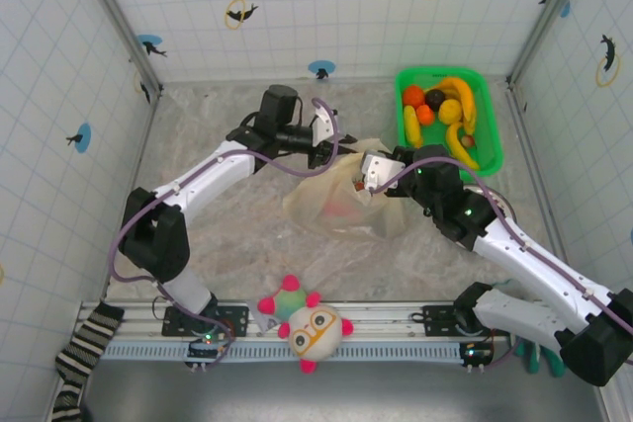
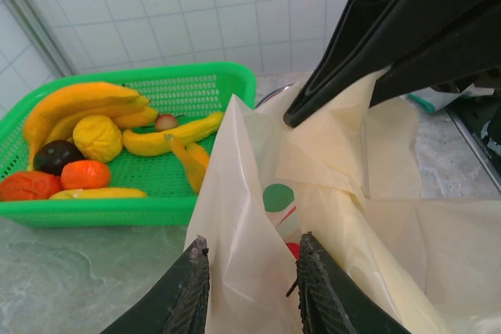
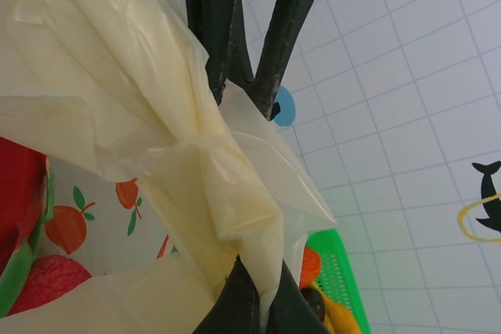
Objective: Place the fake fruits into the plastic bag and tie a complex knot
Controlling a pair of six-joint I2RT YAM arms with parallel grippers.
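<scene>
The cream plastic bag (image 1: 341,203) with fruit prints lies at the table's middle, and red fake fruits (image 3: 45,287) show through its film. My right gripper (image 3: 262,271) is shut on a bunched handle strip (image 3: 235,193) of the bag. My left gripper (image 2: 250,252) stands open, its jaws on either side of a raised fold of the bag (image 2: 235,193) with a gap left. Both grippers meet above the bag's top, the left gripper (image 1: 341,153) just beside the right gripper (image 1: 368,173). I cannot tell whether the bunched strips form a knot. More fake fruits (image 2: 94,137) lie in the green basket (image 2: 117,210).
The green basket (image 1: 492,145) sits at the back right, close to the tiled wall. A pink-spiked plush toy with glasses (image 1: 307,325) rests at the near rail between the arm bases. A striped cloth (image 1: 84,351) hangs at the near left.
</scene>
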